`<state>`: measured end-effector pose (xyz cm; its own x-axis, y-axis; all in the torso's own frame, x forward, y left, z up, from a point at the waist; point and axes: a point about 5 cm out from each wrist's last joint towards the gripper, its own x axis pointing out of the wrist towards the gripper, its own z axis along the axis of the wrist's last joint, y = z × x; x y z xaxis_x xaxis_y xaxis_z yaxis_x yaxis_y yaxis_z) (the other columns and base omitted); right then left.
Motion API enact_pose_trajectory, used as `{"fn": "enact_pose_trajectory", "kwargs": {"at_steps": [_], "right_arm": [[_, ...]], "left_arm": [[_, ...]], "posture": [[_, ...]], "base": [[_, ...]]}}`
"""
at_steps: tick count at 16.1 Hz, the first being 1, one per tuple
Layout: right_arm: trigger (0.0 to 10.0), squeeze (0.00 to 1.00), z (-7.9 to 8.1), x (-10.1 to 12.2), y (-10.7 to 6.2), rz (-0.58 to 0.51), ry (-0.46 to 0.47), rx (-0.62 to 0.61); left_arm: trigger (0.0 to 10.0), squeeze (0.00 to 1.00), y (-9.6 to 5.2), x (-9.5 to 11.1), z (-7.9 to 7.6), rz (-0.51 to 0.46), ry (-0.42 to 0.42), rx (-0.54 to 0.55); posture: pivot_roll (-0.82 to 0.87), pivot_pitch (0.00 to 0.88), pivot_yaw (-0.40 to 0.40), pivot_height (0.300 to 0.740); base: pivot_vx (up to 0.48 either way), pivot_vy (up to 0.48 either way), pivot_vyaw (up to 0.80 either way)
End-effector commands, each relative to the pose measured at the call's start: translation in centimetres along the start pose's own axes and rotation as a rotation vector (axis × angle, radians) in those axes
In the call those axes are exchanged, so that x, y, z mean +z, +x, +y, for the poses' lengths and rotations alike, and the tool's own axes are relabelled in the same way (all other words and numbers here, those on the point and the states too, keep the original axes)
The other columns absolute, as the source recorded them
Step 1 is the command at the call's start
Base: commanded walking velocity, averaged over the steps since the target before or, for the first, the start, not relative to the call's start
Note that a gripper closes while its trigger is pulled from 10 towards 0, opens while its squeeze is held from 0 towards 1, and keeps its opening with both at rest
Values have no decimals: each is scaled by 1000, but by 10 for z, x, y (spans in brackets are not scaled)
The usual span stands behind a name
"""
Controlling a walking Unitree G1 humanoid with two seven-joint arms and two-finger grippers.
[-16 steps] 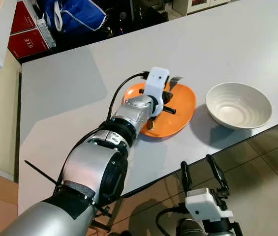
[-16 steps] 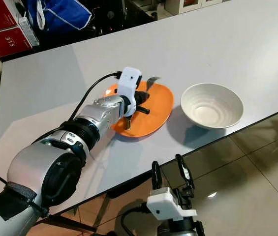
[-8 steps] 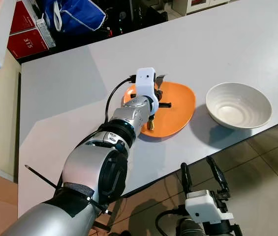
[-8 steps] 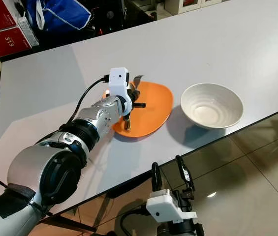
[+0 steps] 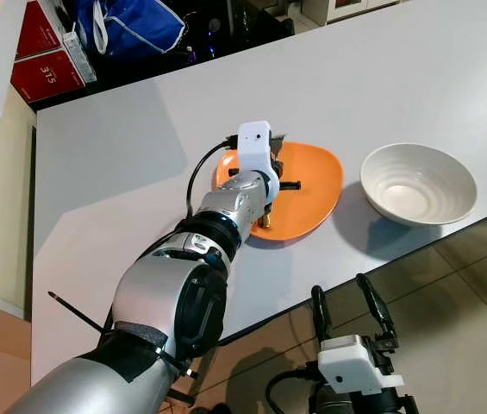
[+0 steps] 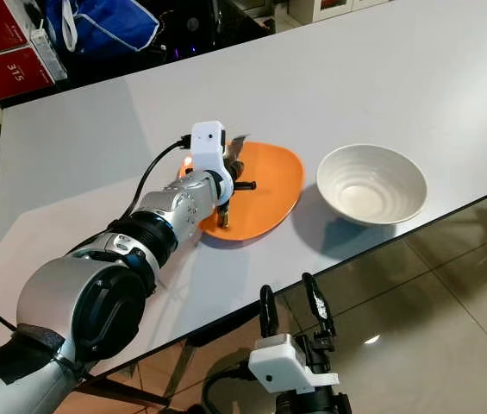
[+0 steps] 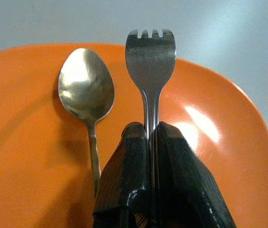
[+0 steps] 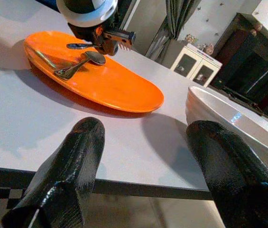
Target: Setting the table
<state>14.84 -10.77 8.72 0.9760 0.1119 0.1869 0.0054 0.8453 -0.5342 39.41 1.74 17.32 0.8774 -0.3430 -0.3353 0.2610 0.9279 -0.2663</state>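
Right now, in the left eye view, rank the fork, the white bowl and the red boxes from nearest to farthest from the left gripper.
1. Fork: clamped in the left gripper, over the orange plate.
2. White bowl: on the table's right, beyond the plate.
3. Red boxes: off the table, far left corner.

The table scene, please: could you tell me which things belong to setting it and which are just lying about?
Part of the job:
- fork, clamped in the left hand
- spoon, lying on the plate
- orange plate
- white bowl

Lying about:
- blue bag
- red boxes
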Motion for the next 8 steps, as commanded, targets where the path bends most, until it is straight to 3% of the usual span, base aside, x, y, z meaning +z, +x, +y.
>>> {"fn": "enact_pose_trajectory", "kwargs": {"at_steps": [1, 3, 4, 5, 8], "right_arm": [[10000, 0, 3, 5, -1, -8, 6, 1], [10000, 0, 5, 6, -1, -9, 6, 2], [10000, 0, 5, 7, -1, -10, 6, 0], [10000, 0, 5, 7, -1, -10, 6, -1], [10000, 0, 7, 7, -2, -11, 6, 1]], "left_arm": [[0, 0, 0, -10, -1, 34, 14, -1], [0, 0, 1, -12, -3, 40, 33, -6], [0, 427, 1, -12, -4, 39, 34, -8], [0, 1000, 1, -12, -4, 36, 44, -11], [0, 1000, 1, -11, -4, 33, 68, -21]], "posture": [[-300, 140, 164, 740], [-303, 140, 168, 740], [-303, 139, 169, 740], [-303, 139, 169, 740], [-300, 135, 169, 740]], "base": [[0, 0, 0], [0, 0, 0], [0, 0, 0], [0, 0, 0], [0, 0, 0]]}}
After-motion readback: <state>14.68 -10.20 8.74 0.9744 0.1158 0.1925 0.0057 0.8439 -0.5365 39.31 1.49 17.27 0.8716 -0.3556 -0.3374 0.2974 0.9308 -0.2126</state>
